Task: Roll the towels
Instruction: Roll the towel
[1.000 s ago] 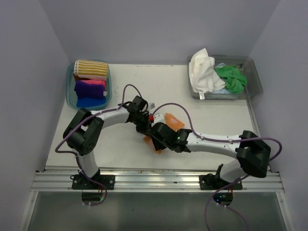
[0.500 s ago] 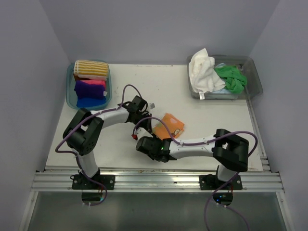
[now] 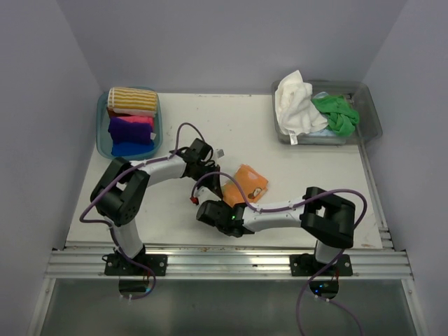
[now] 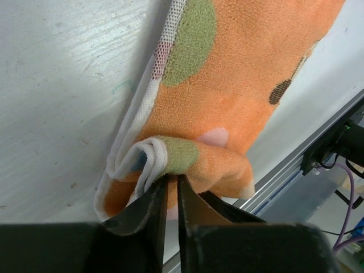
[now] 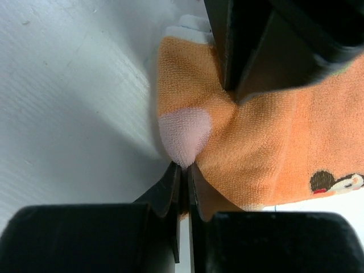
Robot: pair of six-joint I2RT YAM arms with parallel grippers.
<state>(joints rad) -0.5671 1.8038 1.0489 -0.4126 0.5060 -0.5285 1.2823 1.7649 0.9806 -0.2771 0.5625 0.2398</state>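
White counter [image 3: 294, 157], grey walls. Orange towel [image 3: 246, 183] sits about centre. Left end effector [image 4: 170, 181] is pinched narrow on the towel's folded hem. Right end effector [image 5: 183, 169] is nipped tight on a pink-tipped corner. Likely both anchor one edge so the roll starts even. Against a second ago, the right arm has lowered and turned its gripper, and the towel lies mostly uncovered, spread toward 2 o'clock.

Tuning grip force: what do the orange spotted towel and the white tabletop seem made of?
Orange spotted towel: soft, matte microfibre or fleece, probably; fuzzy nap, white stitched hem, limp folds. White tabletop: seemingly painted wood, faint sheen; grain streaks show.
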